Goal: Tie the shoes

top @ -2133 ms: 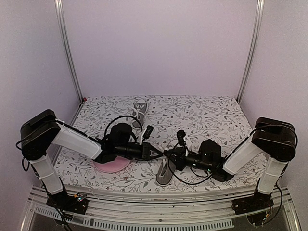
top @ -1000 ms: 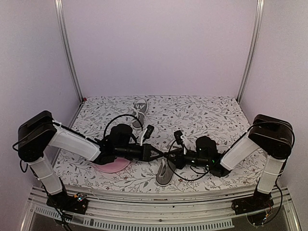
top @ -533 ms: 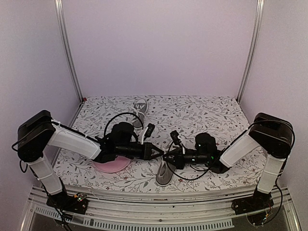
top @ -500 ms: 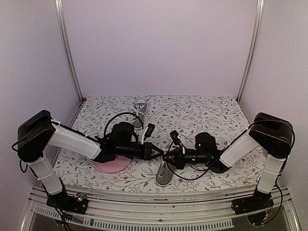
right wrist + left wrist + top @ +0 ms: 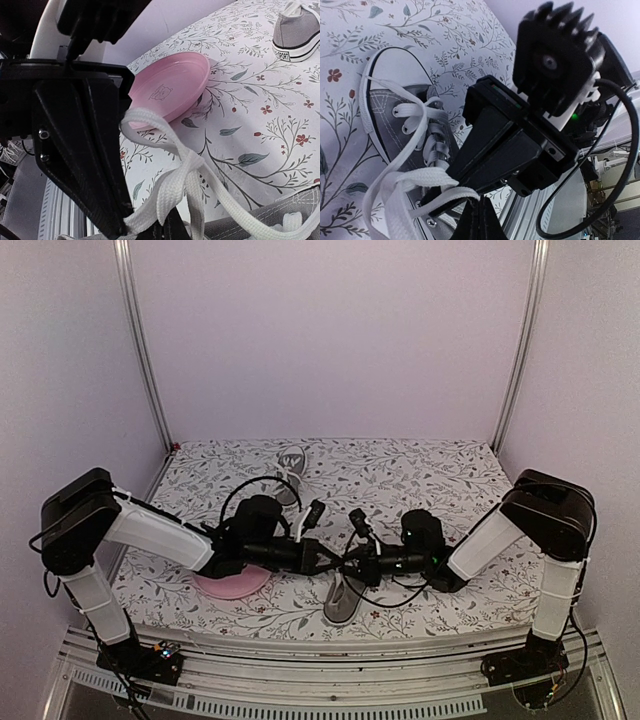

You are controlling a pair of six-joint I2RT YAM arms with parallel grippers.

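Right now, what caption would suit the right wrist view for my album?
Shut left end effector and right end effector pinch white laces above a grey shoe; pink plate and second shoe behind.

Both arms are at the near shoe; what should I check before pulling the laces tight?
1. Left gripper shut on lace: ok.
2. Right gripper shut on lace: ok.
3. Knot on near shoe tight: not ok, loops loose.
4. Pink plate clear of the lace: ok.
5. Far shoe tied: cannot tell.
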